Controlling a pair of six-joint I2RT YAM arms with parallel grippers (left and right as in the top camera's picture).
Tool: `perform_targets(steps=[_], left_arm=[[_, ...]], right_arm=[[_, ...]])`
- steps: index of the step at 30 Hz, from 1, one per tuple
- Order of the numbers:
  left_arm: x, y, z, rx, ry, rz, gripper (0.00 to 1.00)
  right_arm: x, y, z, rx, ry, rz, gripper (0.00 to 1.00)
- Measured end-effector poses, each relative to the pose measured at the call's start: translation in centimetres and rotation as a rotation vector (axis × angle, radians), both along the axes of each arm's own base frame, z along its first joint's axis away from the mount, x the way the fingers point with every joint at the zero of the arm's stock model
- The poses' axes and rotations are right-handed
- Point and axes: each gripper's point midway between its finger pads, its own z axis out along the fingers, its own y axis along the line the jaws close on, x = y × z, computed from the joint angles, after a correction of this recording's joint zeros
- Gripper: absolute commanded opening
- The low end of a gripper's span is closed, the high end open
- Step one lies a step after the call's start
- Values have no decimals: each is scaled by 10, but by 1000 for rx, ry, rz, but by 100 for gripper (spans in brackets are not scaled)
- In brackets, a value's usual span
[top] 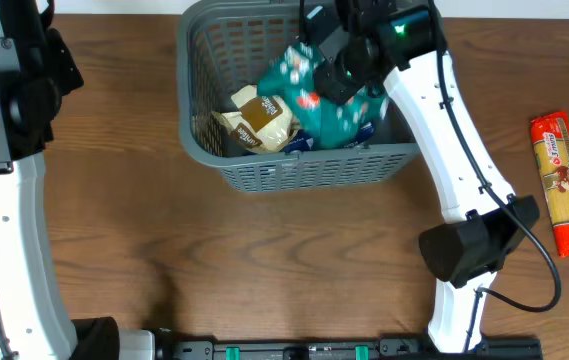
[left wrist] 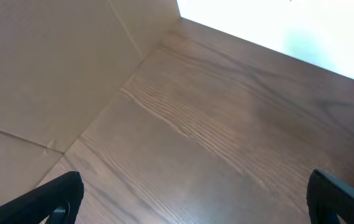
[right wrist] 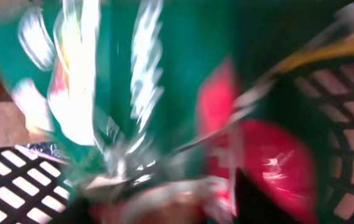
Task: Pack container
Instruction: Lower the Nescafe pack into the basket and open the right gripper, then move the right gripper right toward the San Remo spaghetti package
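Nearest us from overhead, the right gripper (top: 336, 72) hangs inside the container (top: 196, 120), right on a teal packet (top: 336, 118). We cannot tell from here whether its jaws are parted or clamped. A beige packet (top: 259, 118) lies beside the teal one, also in the container. A red pasta packet (top: 564, 185) lies well to the right of the container, on the surface (top: 264, 260).

In the left wrist view, the left gripper (left wrist: 195, 205) stands wide apart with nothing between its jaws. Only bare surface shows, and the container is out of sight.

In the right wrist view, blurred teal and red film fills the frame, with the container's lattice wall (right wrist: 15, 186) behind it. The jaws are hidden.

We judge the container to be light, stiff and unlikely to flex. Its solid rim looks like the best place to hold it, while the slotted walls could snag a fingertip.
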Motion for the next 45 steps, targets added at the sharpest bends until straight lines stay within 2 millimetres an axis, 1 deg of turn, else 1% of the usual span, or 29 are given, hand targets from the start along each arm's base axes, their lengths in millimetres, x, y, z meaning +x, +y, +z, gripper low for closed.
perform_targets(steps=[10,13,15,17,19,21,22,24,26,28,29,31,34,39,41,45], left_arm=[[0,0,0,0,0,0,99],[0,0,0,0,0,0,99],[0,0,0,0,0,0,99],[0,0,0,0,0,0,99],[0,0,0,0,0,0,99],[0,0,0,0,1,0,99],[0,0,0,0,0,0,99],[0,0,0,0,0,0,99],[0,0,0,0,0,0,99],[0,0,0,0,0,0,99],[0,0,0,0,0,0,99],[0,0,0,0,0,0,99],[0,0,0,0,0,0,99],[0,0,0,0,0,0,99],[0,0,0,0,0,0,98],[0,0,0,0,0,0,99]], right_arm=[[3,1,4,12,-13,-16,99],[6,-6,6,1,-25,-64,99],[12,-18,12,-21,-51,-128,99],[19,-39,25,-52,-98,-226,99],[23,-62,43,-74,-151,-321,99],[21,-90,67,-84,-208,-424,99],[18,-106,81,-84,-237,-480,99],[7,-137,107,-74,-283,-584,99],[-10,-173,129,-59,-314,-699,99],[-33,-215,146,-52,-327,-825,99],[-42,-232,151,-52,-327,-878,99],[-63,-265,152,-58,-296,-975,99],[-86,-301,138,-67,-204,-1080,99],[-109,-342,114,-74,-76,-1210,99],[-116,-359,111,-70,-59,-1262,99],[-128,-380,107,-61,-41,-1325,99]])
